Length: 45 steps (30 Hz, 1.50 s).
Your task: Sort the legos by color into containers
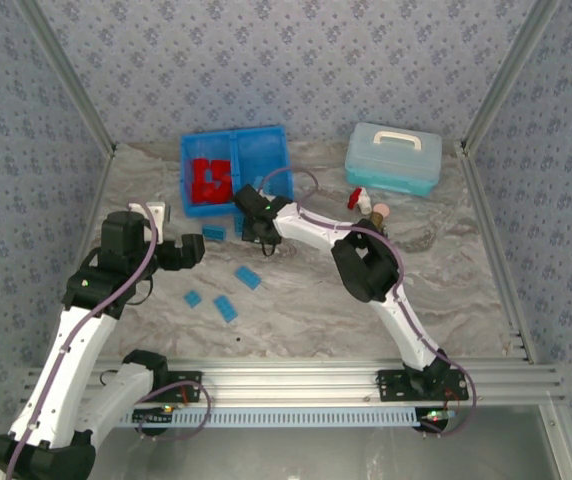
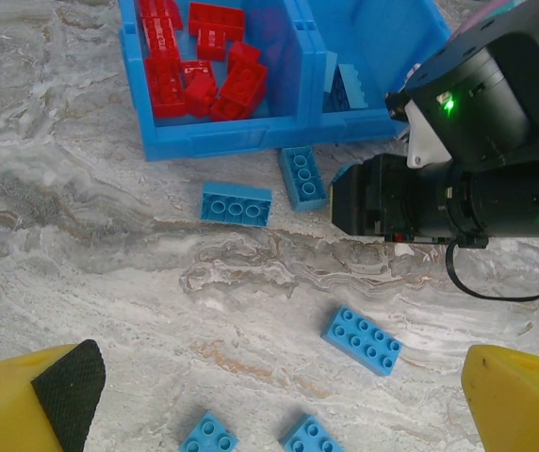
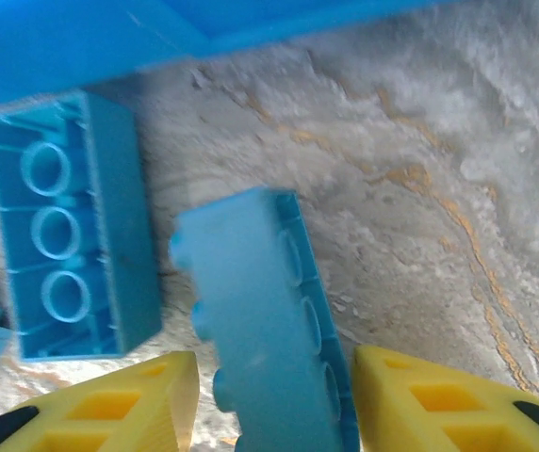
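Alignment matters here: the light blue brick [image 3: 260,311] sits between the right gripper's [image 3: 274,400] yellow fingers. Its long axis runs away from the wrist toward the tray's [image 3: 62,47] front wall just ahead. The jaws are partly closed along its long sides, and I cannot tell whether they grip it. My left gripper [image 2: 274,405] hangs wide open and empty, farther off, over loose blue bricks [image 2: 362,339]. Red bricks [image 2: 199,56] fill the left compartment, while the right compartment [image 2: 383,38] holds at least one blue brick.
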Tool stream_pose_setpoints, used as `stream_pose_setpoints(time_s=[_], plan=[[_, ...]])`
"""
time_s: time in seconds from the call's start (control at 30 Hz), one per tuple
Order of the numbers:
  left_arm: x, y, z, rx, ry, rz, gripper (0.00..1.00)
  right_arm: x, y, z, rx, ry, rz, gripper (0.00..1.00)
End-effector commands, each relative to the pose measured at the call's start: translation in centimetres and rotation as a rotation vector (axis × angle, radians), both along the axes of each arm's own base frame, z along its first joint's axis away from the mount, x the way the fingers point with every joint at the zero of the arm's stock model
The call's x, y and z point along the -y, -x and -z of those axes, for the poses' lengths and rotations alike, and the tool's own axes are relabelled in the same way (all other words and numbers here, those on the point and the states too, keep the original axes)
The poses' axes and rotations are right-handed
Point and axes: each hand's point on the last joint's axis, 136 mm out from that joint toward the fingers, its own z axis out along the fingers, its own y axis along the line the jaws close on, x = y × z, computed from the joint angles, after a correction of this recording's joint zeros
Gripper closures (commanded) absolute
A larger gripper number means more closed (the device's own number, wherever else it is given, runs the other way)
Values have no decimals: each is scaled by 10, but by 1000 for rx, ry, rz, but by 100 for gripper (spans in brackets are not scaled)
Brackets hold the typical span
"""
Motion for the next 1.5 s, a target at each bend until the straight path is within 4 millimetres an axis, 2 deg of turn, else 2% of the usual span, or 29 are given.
stream_pose_setpoints(time_s=[0.0, 0.13, 0.23, 0.3, 0.37, 0.53, 0.63, 0.7, 0.93, 1.2, 1.33, 1.37, 1.47], plan=[[-1, 0, -1, -2, -21, 6, 1, 10, 6, 15, -48, 25, 10, 53], [-2, 0, -1, -2, -24, 3, 1, 16, 5, 10, -31, 43, -2, 65], [-2, 0, -1, -3, -25, 3, 1, 17, 2, -9, 19, 48, -32, 69], [-2, -1, 0, -5, -26, 2, 1, 20, -1, -29, 77, 69, -56, 75], [-2, -1, 1, -8, -26, 3, 1, 23, -2, -51, 134, 95, -83, 76], [-2, -1, -1, -2, -25, 1, 1, 30, -8, -123, 319, 133, -125, 76], [-1, 1, -4, 13, -18, 6, 1, 32, -27, -154, 426, 152, -134, 75], [0, 1, -6, 22, -12, 13, 1, 31, -44, -158, 442, 152, -142, 74], [0, 3, -9, 39, -11, 19, 1, 21, -101, -142, 451, 134, -134, 74], [-2, 2, -7, 35, -23, 9, 1, 14, -132, -115, 401, 55, -132, 69], [-2, 1, -6, 32, -23, 9, 1, 14, -137, -125, 419, 51, -137, 58], [-2, 2, -6, 32, -24, 10, 1, 16, -137, -131, 424, 48, -131, 55], [-2, 1, -5, 25, -26, 10, 1, 19, -133, -156, 438, 23, -125, 54]])
